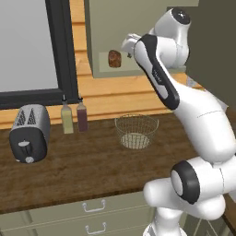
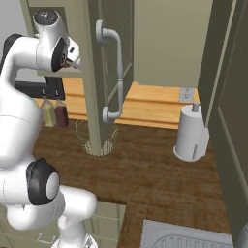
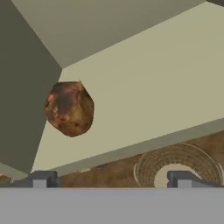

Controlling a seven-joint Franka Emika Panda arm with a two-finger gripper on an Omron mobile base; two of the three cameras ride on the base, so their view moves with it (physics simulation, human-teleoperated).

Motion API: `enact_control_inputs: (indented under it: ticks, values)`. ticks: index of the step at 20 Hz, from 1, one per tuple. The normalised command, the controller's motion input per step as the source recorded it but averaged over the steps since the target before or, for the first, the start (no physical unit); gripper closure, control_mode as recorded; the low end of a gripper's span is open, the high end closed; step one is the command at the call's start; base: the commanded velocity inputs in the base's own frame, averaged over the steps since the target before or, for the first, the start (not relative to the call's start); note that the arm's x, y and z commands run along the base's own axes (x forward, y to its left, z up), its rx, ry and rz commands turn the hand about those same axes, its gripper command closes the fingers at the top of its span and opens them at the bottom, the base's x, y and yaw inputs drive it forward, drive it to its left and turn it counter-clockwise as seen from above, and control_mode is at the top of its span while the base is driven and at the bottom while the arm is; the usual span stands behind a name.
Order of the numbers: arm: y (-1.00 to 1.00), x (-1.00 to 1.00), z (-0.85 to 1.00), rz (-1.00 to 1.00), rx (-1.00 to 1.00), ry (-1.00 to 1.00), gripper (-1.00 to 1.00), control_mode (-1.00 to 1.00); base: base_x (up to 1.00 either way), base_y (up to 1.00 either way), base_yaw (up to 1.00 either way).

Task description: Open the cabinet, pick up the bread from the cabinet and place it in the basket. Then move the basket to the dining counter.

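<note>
The sage-green cabinet [image 1: 99, 27] stands open, its door [image 2: 94, 72] swung out edge-on with the silver bar handle [image 2: 117, 72]. The dark brown bread [image 1: 114, 58] sits on the cabinet shelf. In the hand view the bread [image 3: 70, 108] lies ahead and to the left on the pale shelf [image 3: 153, 96]. My gripper [image 3: 111, 179] is open, a short way in front of the bread and not touching it; in the left base view the gripper [image 1: 125, 48] is just right of the loaf. The wire basket [image 1: 136, 131] rests on the counter below. The dining counter is out of view.
A silver toaster [image 1: 30, 132] and two bottles [image 1: 67, 117] [image 1: 82, 116] stand left of the basket on the wood counter [image 1: 92, 170]. A paper towel roll [image 2: 191, 133] is to the right, a sink [image 2: 189, 237] near the front right. Drawers [image 1: 94, 206] run below.
</note>
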Motion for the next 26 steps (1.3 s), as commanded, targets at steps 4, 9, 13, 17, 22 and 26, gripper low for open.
enact_control_inputs:
  ticks: [4,9,13,17,22,26]
  values:
    - [0.15,0.54,-0.01,0.09,0.01,0.0,-1.0,-1.0,0.0,0.0,0.0]
    - [0.24,0.48,-0.01,0.07,0.01,0.0,-1.0,-1.0,0.0,0.0,0.0]
    - [0.21,0.46,-0.24,0.06,0.06,0.0,-1.0,-1.0,0.0,0.0,0.0]
    - [0.1,0.42,-0.13,0.03,0.08,0.0,-1.0,-1.0,0.0,0.0,0.0]
    - [0.06,0.29,-0.08,0.03,0.09,0.0,-1.0,-1.0,0.0,0.0,0.0]
    - [0.18,0.3,-0.06,0.04,0.03,0.0,-1.0,-1.0,0.0,0.0,0.0]
